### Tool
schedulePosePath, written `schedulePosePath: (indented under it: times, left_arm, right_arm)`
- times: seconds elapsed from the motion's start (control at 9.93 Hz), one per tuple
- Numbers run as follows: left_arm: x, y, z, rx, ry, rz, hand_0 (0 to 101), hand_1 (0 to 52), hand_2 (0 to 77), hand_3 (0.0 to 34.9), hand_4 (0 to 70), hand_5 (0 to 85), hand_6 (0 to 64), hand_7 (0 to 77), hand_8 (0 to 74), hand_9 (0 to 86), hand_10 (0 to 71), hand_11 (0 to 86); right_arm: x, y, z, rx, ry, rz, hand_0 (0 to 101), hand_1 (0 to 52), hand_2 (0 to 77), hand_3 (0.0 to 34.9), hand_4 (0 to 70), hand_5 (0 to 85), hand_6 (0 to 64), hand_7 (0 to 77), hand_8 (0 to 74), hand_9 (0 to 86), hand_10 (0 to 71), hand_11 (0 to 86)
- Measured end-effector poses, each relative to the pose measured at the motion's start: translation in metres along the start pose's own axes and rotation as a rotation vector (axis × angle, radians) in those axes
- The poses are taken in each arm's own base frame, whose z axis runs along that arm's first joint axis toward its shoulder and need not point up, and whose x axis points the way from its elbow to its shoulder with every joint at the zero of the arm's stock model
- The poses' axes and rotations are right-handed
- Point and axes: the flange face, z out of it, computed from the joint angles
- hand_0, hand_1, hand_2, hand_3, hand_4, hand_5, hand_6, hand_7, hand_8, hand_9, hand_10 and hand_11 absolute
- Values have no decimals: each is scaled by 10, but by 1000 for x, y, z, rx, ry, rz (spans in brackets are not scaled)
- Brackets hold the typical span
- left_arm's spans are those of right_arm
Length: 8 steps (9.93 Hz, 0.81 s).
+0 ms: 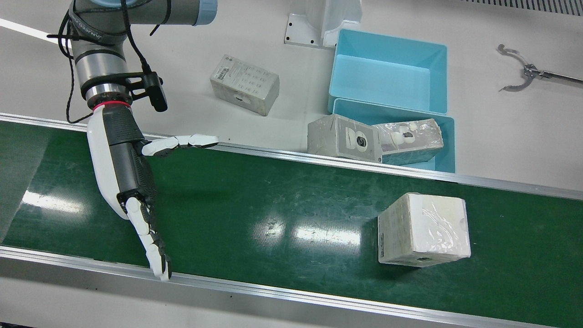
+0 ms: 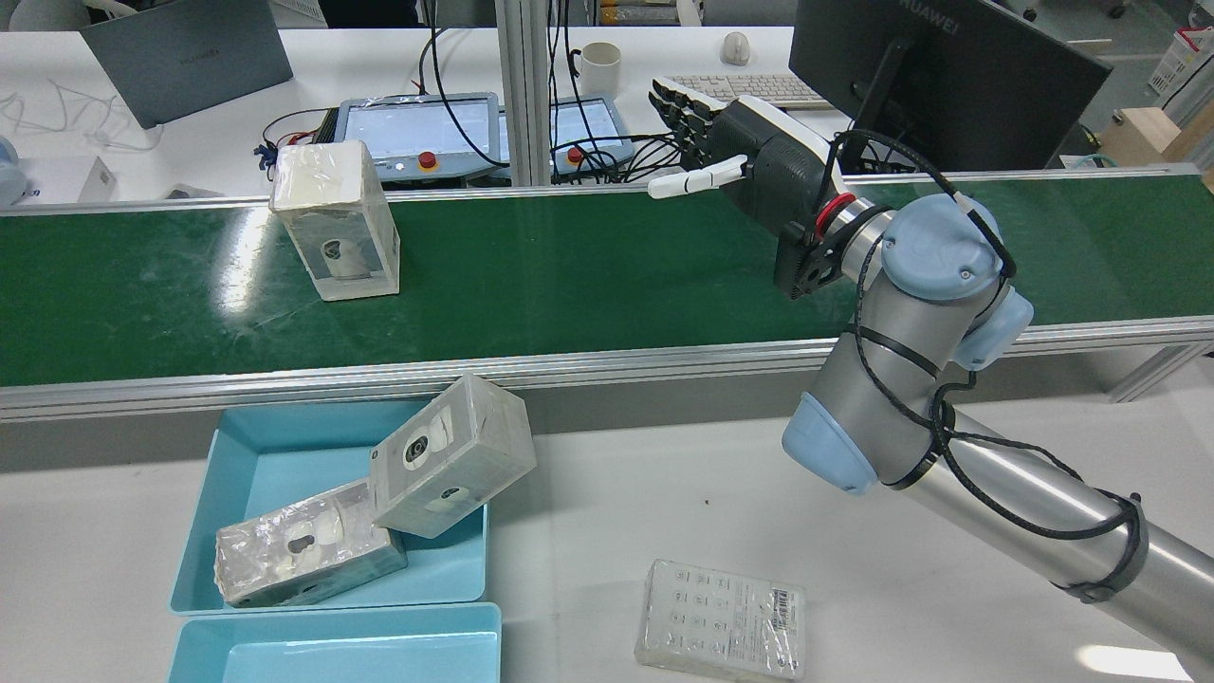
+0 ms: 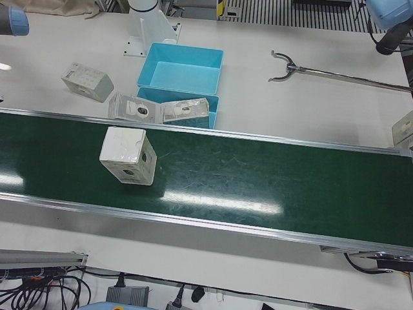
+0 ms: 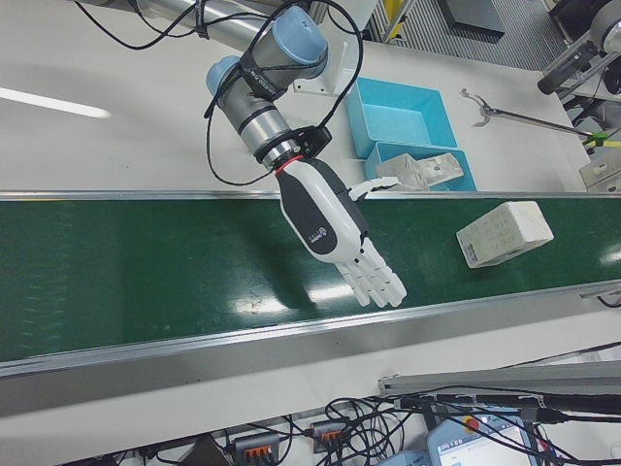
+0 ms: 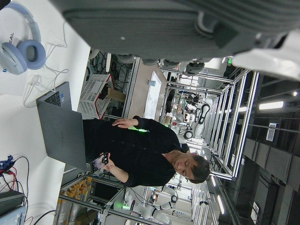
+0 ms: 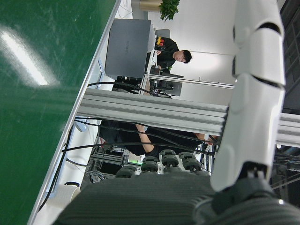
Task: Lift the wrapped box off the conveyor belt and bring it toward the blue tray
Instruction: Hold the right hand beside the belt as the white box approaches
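Observation:
The wrapped white box stands on the green conveyor belt, on the left arm's half; it also shows in the rear view and the left-front view. My right hand hovers over the belt far from the box, open and empty, fingers stretched across the belt and thumb out; it also shows in the rear view and the right-front view. My left hand shows only in its own view, as a palm edge, holding nothing. Two blue trays sit beside the belt.
The nearer tray holds one wrapped box, and another leans over its rim. A loose box lies on the white table. A metal grabber tool lies beyond the trays. Aluminium rails edge the belt.

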Motion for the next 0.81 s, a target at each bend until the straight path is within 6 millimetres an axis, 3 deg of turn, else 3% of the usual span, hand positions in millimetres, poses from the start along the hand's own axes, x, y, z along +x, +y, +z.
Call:
schedulePosePath:
  times: [0.3,0.4,0.81]
  left_arm:
    - [0,0,0,0,0,0,0,0,11,0,0,11,0,5,0,0,5,0]
    - [0,0,0,0,0,0,0,0,11,0,0,11,0,5,0,0,5,0]
    - [0,0,0,0,0,0,0,0,11,0,0,11,0,0,0,0,0,0]
  right_arm:
    - [2,-1,1,-1,1,1,456,131,142,0,11,27,0,5,33,38,0,22]
    - [2,-1,1,0,1,0,463,164,169,0,27,44,0,5,33,38,0,22]
    - [2,-2,1,0,1,2,467,164,175,0,27,44,0,5,33,38,5,33]
